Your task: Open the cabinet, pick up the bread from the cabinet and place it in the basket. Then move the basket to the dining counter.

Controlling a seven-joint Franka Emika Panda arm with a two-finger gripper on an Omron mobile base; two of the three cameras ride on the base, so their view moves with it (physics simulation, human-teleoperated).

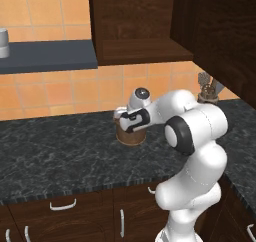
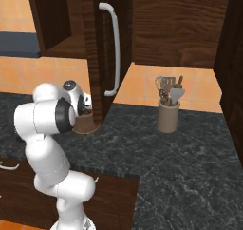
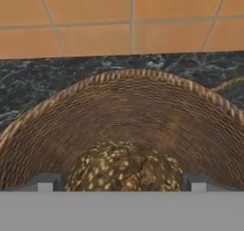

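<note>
The cabinet [image 2: 102, 48] stands open above the black marbled table [image 1: 55, 146]. One basket [image 3: 128, 115] sits on that table, one seeded bread [image 3: 125, 170] lying inside it. The pincer [image 3: 122, 181] hangs over the bread, fingers apart on either side. Best to lift straight up, clear of the weave, then grip the rim squarely.

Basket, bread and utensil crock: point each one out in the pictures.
basket [image 3: 128, 115]: hand view, on the woven inner wall.
bread [image 3: 121, 170]: hand view, on its seeded braided top, low inside the basket.
utensil crock [image 2: 168, 117]: right base view, on the tan side, below the utensils.
</note>
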